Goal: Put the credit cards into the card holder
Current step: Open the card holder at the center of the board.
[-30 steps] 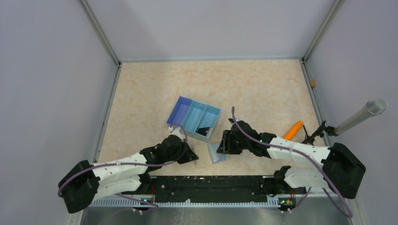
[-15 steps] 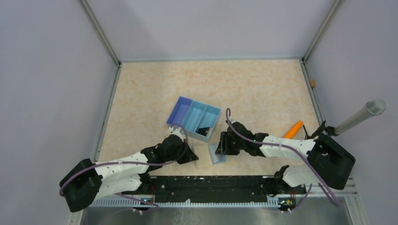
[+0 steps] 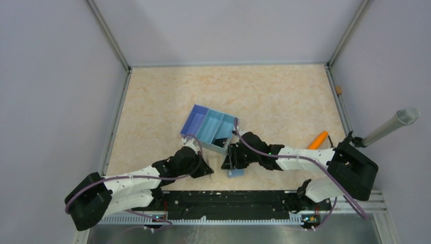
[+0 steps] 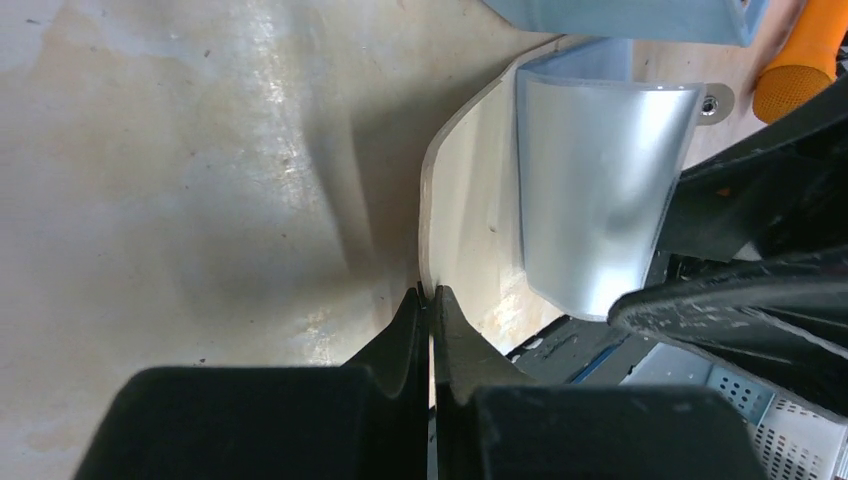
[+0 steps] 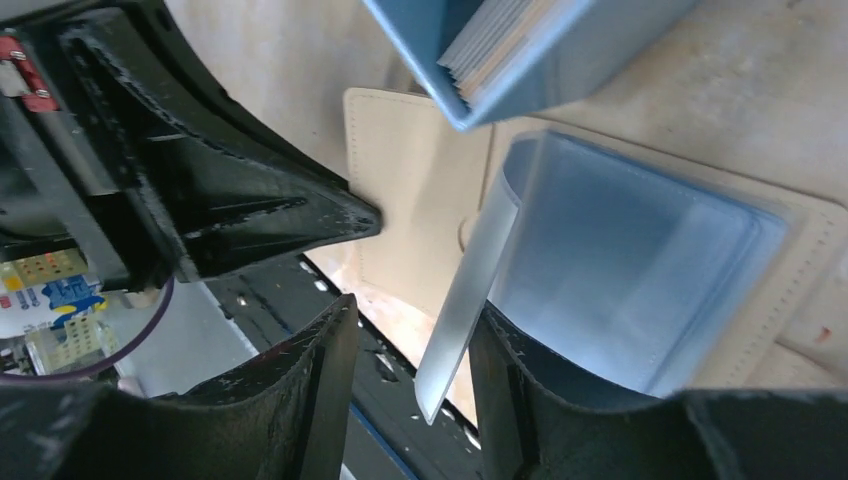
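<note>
The beige card holder (image 5: 410, 180) lies open near the table's front edge. My left gripper (image 4: 428, 295) is shut on the edge of its beige flap (image 4: 470, 200). Light-blue layers (image 5: 640, 270) lie on the holder, and one thin light-blue sheet (image 5: 465, 310) bends up from them. I cannot tell whether it is a loose credit card or a pocket. It stands between the fingers of my right gripper (image 5: 412, 312), which is open, and leans on one finger. From above, my right gripper (image 3: 227, 161) faces my left gripper (image 3: 208, 170) closely.
The blue three-compartment tray (image 3: 194, 122) sits just behind the holder, and a stack of thin cards (image 5: 490, 45) stands on edge in its near compartment. An orange object (image 3: 318, 140) lies to the right. A grey tube (image 3: 391, 126) angles in at the right wall.
My right gripper has moved left over the card holder toward my left gripper, and now covers most of the light-blue sheet from above. My left gripper has stayed put.
</note>
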Controlling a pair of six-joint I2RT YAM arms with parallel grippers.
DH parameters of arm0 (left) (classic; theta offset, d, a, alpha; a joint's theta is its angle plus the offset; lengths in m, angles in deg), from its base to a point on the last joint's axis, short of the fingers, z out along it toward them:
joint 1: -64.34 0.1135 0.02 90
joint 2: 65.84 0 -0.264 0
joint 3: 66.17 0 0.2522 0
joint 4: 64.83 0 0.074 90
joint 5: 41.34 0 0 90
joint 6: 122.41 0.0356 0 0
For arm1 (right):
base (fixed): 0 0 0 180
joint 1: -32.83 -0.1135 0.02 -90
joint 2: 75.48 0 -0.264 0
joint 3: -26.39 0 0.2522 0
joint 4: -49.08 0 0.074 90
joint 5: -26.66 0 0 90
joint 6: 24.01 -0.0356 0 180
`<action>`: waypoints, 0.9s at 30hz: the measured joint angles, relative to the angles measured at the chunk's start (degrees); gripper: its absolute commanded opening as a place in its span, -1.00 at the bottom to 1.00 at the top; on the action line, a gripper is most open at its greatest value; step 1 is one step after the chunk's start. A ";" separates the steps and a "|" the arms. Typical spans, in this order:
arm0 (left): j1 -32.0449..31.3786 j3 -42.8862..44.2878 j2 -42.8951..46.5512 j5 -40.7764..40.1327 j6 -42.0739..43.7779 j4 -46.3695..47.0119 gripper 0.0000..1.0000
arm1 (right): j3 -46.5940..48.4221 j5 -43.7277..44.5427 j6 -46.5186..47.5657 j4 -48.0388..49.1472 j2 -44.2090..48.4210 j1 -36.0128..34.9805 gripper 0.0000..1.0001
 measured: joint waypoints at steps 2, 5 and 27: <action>0.26 -0.37 0.02 0.00 0.00 0.17 -1.00 | 0.68 -0.57 0.22 1.88 -0.92 -0.46 -0.11; 0.72 -1.18 0.15 -0.13 -0.02 0.61 -1.00 | 1.03 -1.14 0.33 4.59 -3.26 -0.94 -0.11; 2.10 -5.33 23.02 -9.75 -0.92 -12.07 0.02 | 6.62 -2.84 -0.07 12.41 -10.73 -3.02 0.16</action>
